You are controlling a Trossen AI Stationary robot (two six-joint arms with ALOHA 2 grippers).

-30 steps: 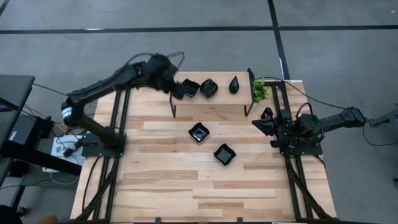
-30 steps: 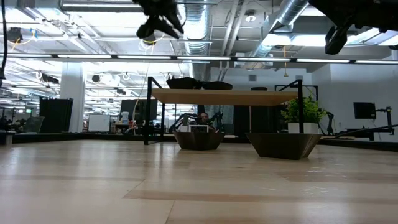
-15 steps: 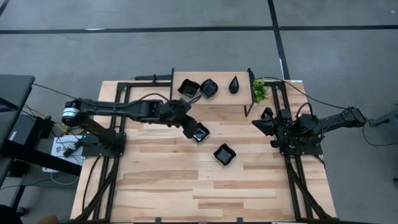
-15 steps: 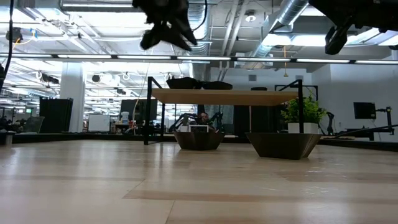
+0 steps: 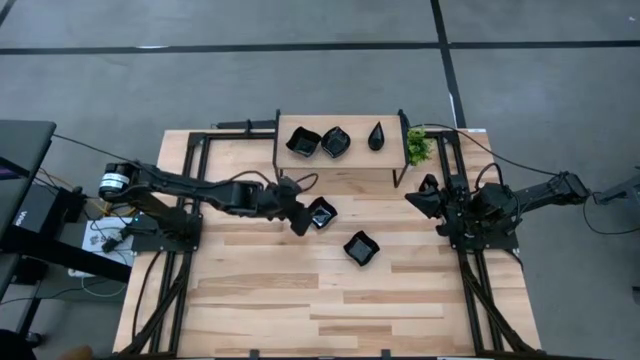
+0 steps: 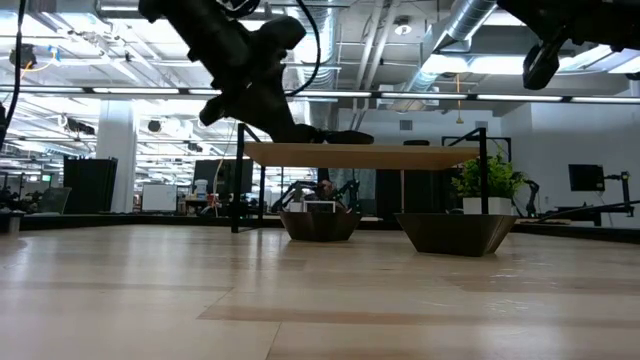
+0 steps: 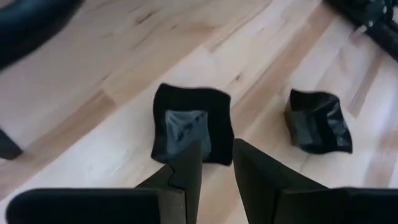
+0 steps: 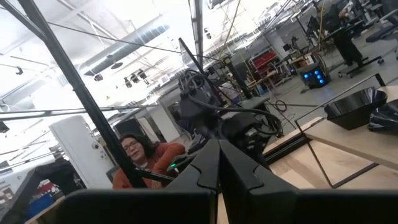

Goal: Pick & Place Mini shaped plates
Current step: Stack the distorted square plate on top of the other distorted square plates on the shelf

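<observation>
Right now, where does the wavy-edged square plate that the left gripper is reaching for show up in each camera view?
High view: the square plate lies mid-table, at the left gripper.
Low view: left of the two dishes on the table.
Left wrist view: centre, just beyond the fingertips.
Right wrist view: not in it.
Shared landmark: the second table plate, the right-hand dish in low view, also in the wrist view.

Just ahead of the left gripper, a square plate's near rim is hidden behind the fingertips; they are above it, not touching it. In the low view, the shelf top conceals all but slivers of its plates, and the right gripper is cut off by the upper edge
</observation>
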